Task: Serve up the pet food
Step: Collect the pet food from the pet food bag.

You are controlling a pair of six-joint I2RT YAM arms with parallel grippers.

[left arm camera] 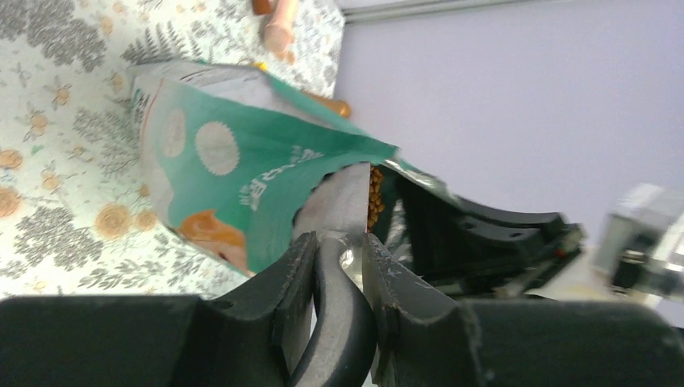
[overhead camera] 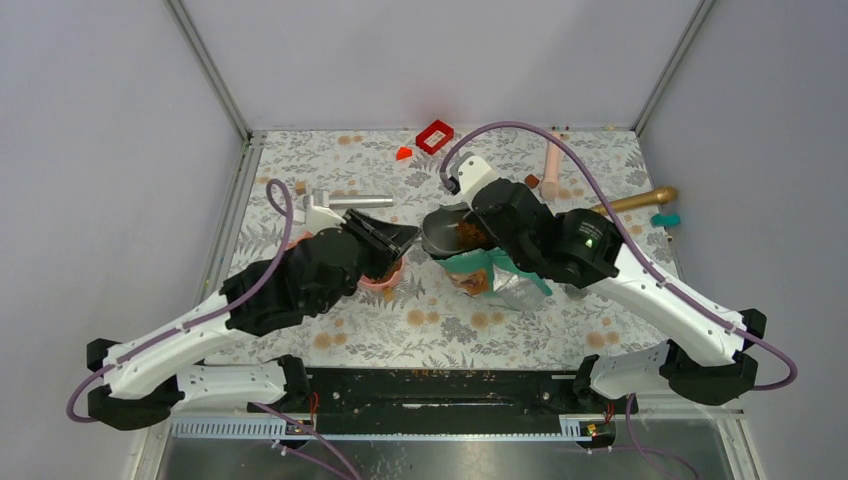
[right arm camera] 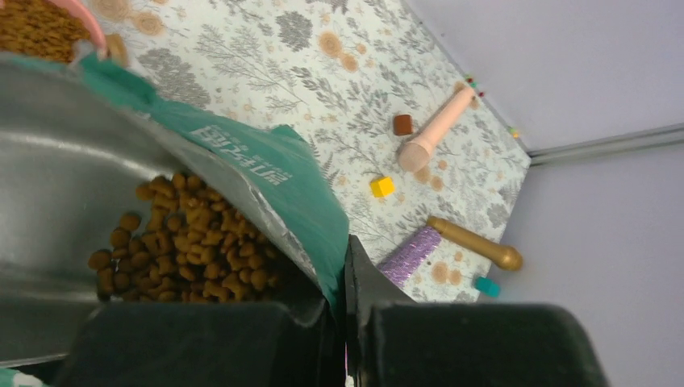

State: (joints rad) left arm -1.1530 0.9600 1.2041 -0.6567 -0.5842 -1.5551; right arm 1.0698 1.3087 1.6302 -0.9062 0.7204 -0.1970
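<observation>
The teal and white pouch [overhead camera: 480, 270] is held open above the middle of the table, its mouth tipped to the left. Brown kibble [right arm camera: 193, 242] lies in a metal scoop and also shows in the top view [overhead camera: 470, 235]. My right gripper [right arm camera: 343, 254] is shut on the pouch's teal edge [right arm camera: 266, 173]. My left gripper [left arm camera: 339, 242] is shut on the grey handle of the metal scoop [left arm camera: 343, 197]; its far end reaches into the pouch [left arm camera: 242, 161]. A pink bowl [overhead camera: 385, 278] with kibble in it [right arm camera: 32, 28] sits under the left gripper [overhead camera: 405, 238].
A silver tool [overhead camera: 345, 200] lies behind the left gripper. A red block [overhead camera: 435, 135] and a small red piece [overhead camera: 403, 153] sit at the back. A pink peg [right arm camera: 435, 133], a gold peg [right arm camera: 476, 242], and yellow [right arm camera: 381, 186], brown [right arm camera: 402, 124] and teal [right arm camera: 486, 285] blocks lie back right.
</observation>
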